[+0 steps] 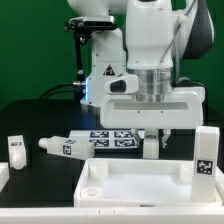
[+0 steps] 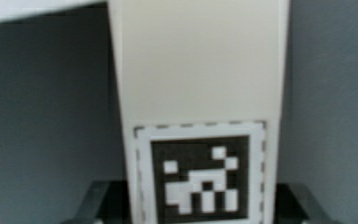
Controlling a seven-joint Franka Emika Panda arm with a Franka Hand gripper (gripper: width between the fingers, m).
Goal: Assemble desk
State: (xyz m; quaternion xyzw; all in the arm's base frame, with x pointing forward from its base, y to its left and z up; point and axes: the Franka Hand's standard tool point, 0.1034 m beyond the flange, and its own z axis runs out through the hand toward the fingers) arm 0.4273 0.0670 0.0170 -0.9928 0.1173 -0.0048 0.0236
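**Leg gripped lying flat behind the tabletop, before seating**

The gripper [image 1: 150, 133] is seen low over the dark bench [image 1: 40, 115], and its jaws appear to be closed on one white leg [image 1: 150, 147], lying flat just behind the far edge of the tabletop panel [image 1: 140, 192]. In the wrist view the held leg [image 2: 194, 100] fills the frame, its square tag [image 2: 202, 175] facing the camera.

The panel lies flat at the front. A second leg [image 1: 62, 146] lies on its side beside the marker board [image 1: 112, 138]. One more leg lies at the exterior view's left [image 1: 15, 150], and one stands at the right [image 1: 203, 152].

The step in hand is judged to be fitting this leg. Next, the leg would need to be carried over a corner of the panel, turned upright, lowered and seated; which corner is meant cannot be told.
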